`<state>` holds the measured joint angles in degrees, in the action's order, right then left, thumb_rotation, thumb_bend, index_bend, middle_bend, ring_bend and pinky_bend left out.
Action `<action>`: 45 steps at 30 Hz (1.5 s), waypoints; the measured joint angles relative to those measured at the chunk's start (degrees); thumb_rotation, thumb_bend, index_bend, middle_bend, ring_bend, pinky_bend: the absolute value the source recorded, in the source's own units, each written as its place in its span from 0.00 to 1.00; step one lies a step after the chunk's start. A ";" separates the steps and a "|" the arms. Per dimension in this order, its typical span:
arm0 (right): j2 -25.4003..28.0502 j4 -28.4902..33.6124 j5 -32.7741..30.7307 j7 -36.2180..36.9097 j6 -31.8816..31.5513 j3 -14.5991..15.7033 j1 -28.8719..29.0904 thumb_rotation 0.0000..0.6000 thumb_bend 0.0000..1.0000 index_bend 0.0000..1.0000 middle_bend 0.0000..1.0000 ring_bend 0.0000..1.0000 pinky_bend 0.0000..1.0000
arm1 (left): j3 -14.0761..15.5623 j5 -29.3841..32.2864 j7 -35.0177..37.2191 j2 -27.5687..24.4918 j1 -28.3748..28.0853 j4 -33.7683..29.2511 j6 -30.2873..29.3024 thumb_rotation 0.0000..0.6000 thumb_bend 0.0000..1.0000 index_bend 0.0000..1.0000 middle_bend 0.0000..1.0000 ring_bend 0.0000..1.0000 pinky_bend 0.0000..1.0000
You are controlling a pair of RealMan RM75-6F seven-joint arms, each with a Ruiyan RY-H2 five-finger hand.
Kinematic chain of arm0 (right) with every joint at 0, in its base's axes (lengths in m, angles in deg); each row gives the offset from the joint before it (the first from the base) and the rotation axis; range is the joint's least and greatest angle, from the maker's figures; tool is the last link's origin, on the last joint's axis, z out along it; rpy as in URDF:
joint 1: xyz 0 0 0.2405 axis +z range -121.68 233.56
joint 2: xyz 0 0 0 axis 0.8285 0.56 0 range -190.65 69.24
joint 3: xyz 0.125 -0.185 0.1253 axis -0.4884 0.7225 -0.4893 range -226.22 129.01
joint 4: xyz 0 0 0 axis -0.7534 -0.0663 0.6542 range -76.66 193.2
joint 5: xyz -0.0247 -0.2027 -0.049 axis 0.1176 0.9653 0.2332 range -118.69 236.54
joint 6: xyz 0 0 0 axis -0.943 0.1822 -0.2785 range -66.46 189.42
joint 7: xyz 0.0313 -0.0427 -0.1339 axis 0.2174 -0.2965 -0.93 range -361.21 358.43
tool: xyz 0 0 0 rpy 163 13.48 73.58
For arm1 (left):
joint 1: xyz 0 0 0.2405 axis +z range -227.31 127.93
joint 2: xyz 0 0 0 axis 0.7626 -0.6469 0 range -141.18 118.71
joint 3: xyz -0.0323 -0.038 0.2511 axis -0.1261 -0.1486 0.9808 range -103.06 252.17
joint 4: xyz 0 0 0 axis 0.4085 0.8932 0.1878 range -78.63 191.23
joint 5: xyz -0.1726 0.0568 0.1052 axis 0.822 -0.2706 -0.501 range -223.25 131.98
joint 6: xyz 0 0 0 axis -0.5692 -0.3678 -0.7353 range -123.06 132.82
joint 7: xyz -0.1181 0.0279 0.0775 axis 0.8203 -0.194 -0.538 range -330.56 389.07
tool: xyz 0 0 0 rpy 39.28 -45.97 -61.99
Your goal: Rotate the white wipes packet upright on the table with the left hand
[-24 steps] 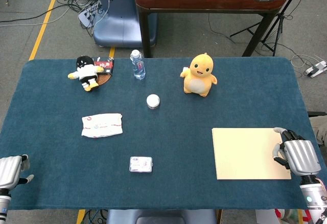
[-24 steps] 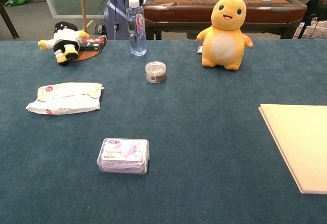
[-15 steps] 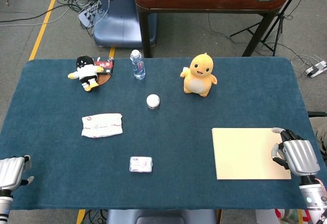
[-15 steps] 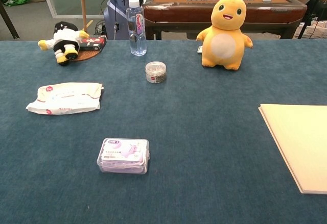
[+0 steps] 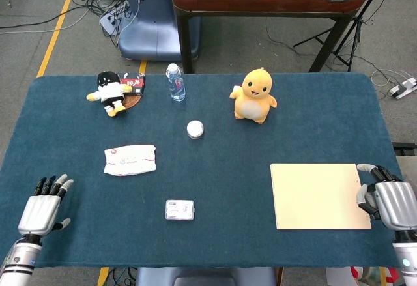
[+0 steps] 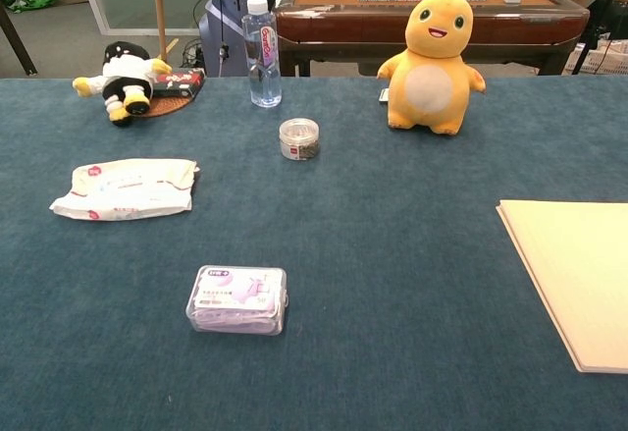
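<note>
Wipes packet [image 5: 130, 159] lies flat toward table's left edge; looks soft, light, crinkly — grasp across short ends. Left hand [image 5: 40, 212] empty, fingers spread.

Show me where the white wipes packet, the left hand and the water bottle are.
white wipes packet [image 5: 130, 159], head view, middle of its flat top face.
left hand [image 5: 42, 209], head view, back of the hand.
water bottle [image 6: 261, 54], chest view, on its label.

I can't read any wording: the print on the white wipes packet [image 6: 126, 188], the water bottle [image 6: 262, 53] label behind it, and the small clear box [image 6: 238, 299] lid are all too blurred.
</note>
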<state>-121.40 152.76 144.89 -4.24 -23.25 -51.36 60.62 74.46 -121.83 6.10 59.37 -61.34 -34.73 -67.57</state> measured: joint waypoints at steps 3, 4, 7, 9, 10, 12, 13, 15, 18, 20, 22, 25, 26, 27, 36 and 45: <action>0.18 -0.12 -0.22 0.21 0.21 -0.01 -0.12 1.00 0.21 0.29 0.30 0.24 0.50 | -0.66 -0.72 1.72 1.42 -1.64 2.46 1.74 1.00 0.03 0.12 0.00 0.00 0.00; 0.22 -0.09 -0.21 0.25 0.28 0.03 -0.15 1.00 0.21 0.29 0.30 0.24 0.50 | -0.92 -0.95 2.29 1.91 -2.14 3.40 2.11 1.00 0.03 0.12 0.00 0.00 0.00; 0.19 -0.05 -0.19 0.26 0.27 0.03 -0.22 1.00 0.21 0.29 0.30 0.24 0.50 | -2.11 -1.54 4.24 3.73 -3.97 6.63 3.26 1.00 0.03 0.12 0.00 0.00 0.00; 0.13 -0.06 -0.34 0.15 0.31 -0.03 -0.24 1.00 0.21 0.29 0.30 0.24 0.50 | -3.33 -1.74 5.48 4.75 -5.36 8.03 3.90 1.00 0.03 0.11 0.00 0.00 0.00; 0.09 -0.07 -0.38 0.09 0.35 -0.05 -0.25 1.00 0.21 0.29 0.30 0.24 0.50 | -3.89 -1.72 5.80 5.05 -5.84 8.28 4.06 1.00 0.03 0.11 0.00 0.00 0.00; 0.02 -0.09 -0.43 -0.01 0.51 -0.07 -0.22 1.00 0.21 0.29 0.30 0.24 0.50 | -5.08 -1.16 5.97 5.42 -6.78 8.39 4.47 1.00 0.03 0.11 0.00 0.00 0.00; 0.00 -0.10 -0.44 -0.05 0.60 -0.06 -0.20 1.00 0.21 0.29 0.30 0.24 0.50 | -5.43 -0.74 5.91 5.52 -7.12 8.36 4.73 1.00 0.03 0.11 0.00 0.00 0.00; -0.05 -0.13 -0.44 -0.16 0.81 -0.02 -0.15 1.00 0.21 0.29 0.30 0.24 0.50 | -6.14 0.62 5.47 5.74 -7.88 8.32 5.71 1.00 0.03 0.10 0.00 0.00 0.00; -0.07 -0.13 -0.44 -0.25 1.01 0.02 -0.11 1.00 0.21 0.29 0.30 0.24 0.50 | -7.09 3.02 4.22 6.37 -9.32 8.72 7.82 1.00 0.03 0.10 0.00 0.00 0.00; -0.05 -0.10 -0.42 -0.21 0.98 -0.01 -0.12 1.00 0.21 0.29 0.30 0.24 0.50 | -7.76 4.56 3.64 7.01 -10.51 9.51 9.51 1.00 0.03 0.10 0.00 0.00 0.00; -0.01 -0.09 -0.42 -0.07 0.91 -0.06 -0.16 1.00 0.21 0.29 0.30 0.24 0.50 | -8.52 5.99 3.67 7.59 -11.49 10.34 10.74 1.00 0.03 0.10 0.00 0.00 0.00; 0.08 -0.12 -0.50 0.15 0.90 -0.13 -0.20 1.00 0.21 0.29 0.30 0.24 0.50 | -9.84 7.62 4.58 8.60 -12.90 12.08 11.96 1.00 0.03 0.09 0.00 0.00 0.00; 0.10 -0.13 -0.53 0.20 0.94 -0.15 -0.19 1.00 0.21 0.29 0.30 0.24 0.50 | -10.22 7.95 4.91 8.97 -13.33 12.81 12.15 1.00 0.03 0.09 0.00 0.00 0.00; 0.14 -0.13 -0.56 0.26 1.01 -0.16 -0.18 1.00 0.21 0.29 0.30 0.24 0.50 | -10.46 8.19 5.09 9.23 -13.63 13.35 12.26 1.00 0.03 0.09 0.00 0.00 0.00; 0.12 -0.11 -0.29 0.20 1.19 -0.05 -0.17 1.00 0.21 0.29 0.30 0.24 0.50 | -12.14 10.67 4.65 10.70 -15.95 16.92 12.48 1.00 0.03 0.09 0.00 0.00 0.00; 0.14 -0.14 -0.47 0.27 1.38 -0.14 -0.15 1.00 0.21 0.29 0.30 0.24 0.50 | -13.33 14.78 3.91 12.21 -18.43 21.84 15.45 1.00 0.03 0.09 0.00 0.00 0.00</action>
<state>-121.26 152.62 144.42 -3.97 -21.87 -51.50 60.47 61.13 -107.04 10.00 71.58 -79.78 -12.88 -52.13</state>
